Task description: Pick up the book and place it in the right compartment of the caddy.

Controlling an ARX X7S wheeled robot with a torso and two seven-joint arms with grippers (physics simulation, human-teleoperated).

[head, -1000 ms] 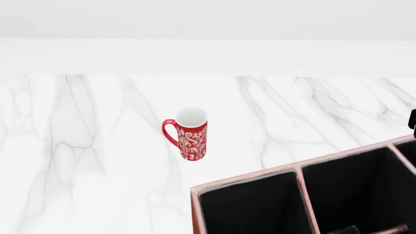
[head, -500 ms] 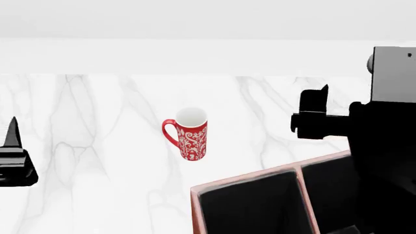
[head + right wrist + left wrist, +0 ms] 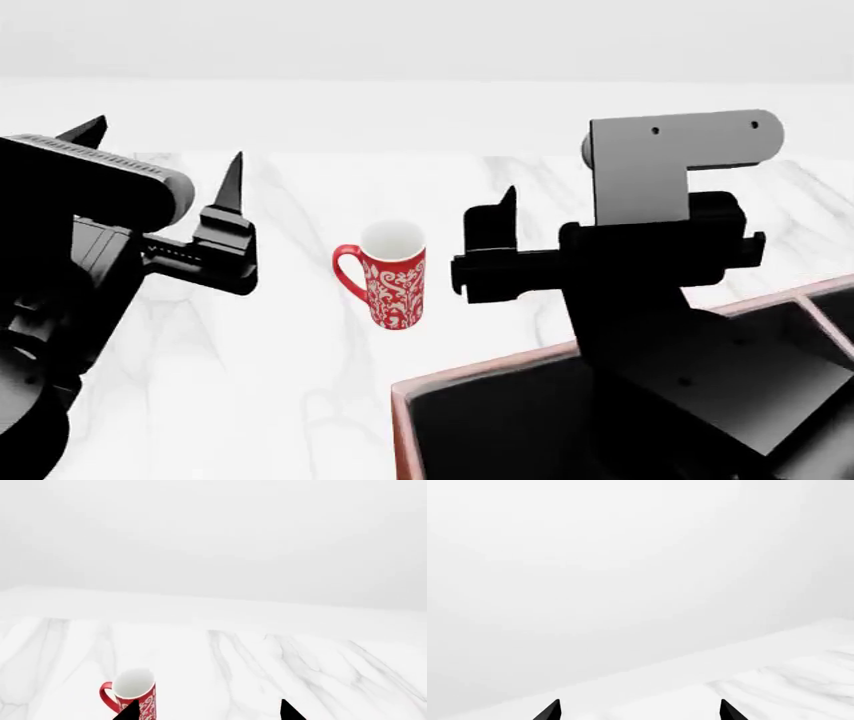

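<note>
Two hands are hanging raised over the worktop [image 3: 267, 400], and I am reading that as a ready stance: neither is gripping anything, and both are pointing out across the marble toward the far wall. The left hand [image 3: 160, 140] is showing its two finger tips set wide apart, with only bare worktop and wall between them in its wrist view. The right hand [image 3: 207, 710] is likewise spread, its tips standing apart with nothing between them.

The book is not showing in any view, so I cannot say where it is lying relative to either hand; I am judging that it sits outside what the cameras are taking in, or behind the arms.

The mug [image 3: 392, 273] is standing upright between the two hands, just ahead of the right hand and off to its left side. The caddy [image 3: 497, 368] is sitting below and behind the right hand, near the robot, and the right arm is covering part of its black compartments, but not the right one, which is mostly out of frame.
</note>
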